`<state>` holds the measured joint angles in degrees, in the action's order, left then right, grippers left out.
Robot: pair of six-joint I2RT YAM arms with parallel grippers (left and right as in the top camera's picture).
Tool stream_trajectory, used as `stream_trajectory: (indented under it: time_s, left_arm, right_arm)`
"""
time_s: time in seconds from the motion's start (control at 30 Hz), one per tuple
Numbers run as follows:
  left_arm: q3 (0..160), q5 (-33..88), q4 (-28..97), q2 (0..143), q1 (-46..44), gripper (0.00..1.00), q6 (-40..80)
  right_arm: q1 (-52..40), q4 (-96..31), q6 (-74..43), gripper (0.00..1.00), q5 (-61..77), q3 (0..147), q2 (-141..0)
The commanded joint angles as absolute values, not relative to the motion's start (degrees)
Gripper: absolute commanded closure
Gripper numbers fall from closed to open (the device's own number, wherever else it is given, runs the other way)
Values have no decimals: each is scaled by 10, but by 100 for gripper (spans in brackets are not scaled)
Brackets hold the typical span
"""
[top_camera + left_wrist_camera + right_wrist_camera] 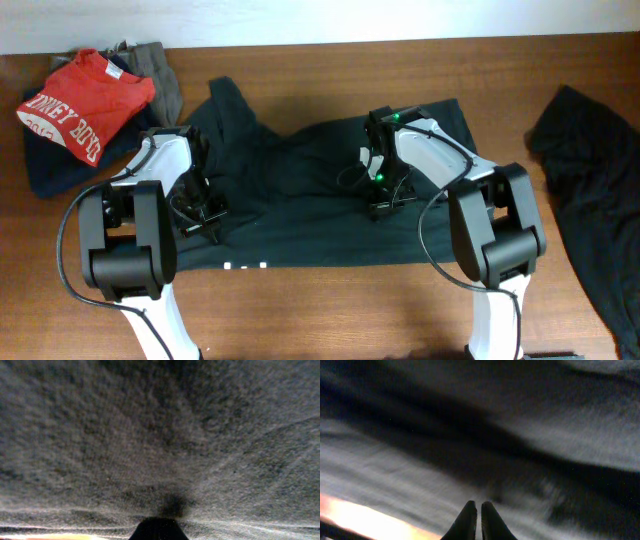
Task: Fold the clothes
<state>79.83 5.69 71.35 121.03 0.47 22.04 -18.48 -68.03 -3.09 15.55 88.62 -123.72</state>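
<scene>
The black T-shirt [300, 190] lies spread across the middle of the table, with a bit of white lettering [245, 266] peeking out at its near edge. My left gripper [203, 213] is down on the shirt's left part. In the left wrist view its tips [159, 522] show as one shut dark point against the fabric [150, 435]. My right gripper [381, 205] is down on the shirt's right-centre. In the right wrist view its fingers [479, 506] are together over blurred dark cloth [545, 435], with nothing visibly between them.
A red shirt with white lettering [85, 105] lies on a navy garment [50, 165] at the back left, with a grey garment [160, 75] beside it. Another black garment [590, 190] lies at the right edge. The table [330, 310] is brown wood.
</scene>
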Motion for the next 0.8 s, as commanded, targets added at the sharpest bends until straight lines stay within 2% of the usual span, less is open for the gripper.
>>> stream_trajectory:
  time_s: [0.0, 0.4, 0.53, 0.77]
  left_arm:
    - [802, 19, 706, 1228, 13, 100, 224]
    - [801, 18, 706, 1228, 13, 99, 224]
    - [803, 5, 709, 1228, 18, 99, 224]
    - [875, -14, 770, 1226, 62, 99, 224]
  right_arm:
    - [-160, -670, -34, 91, 115, 894, -1260]
    - [-49, -639, -21, 92, 110, 894, -1261]
    - [-40, -683, -8, 96, 102, 898, -1258]
    - [-40, -756, -39, 96, 28, 931, -1218]
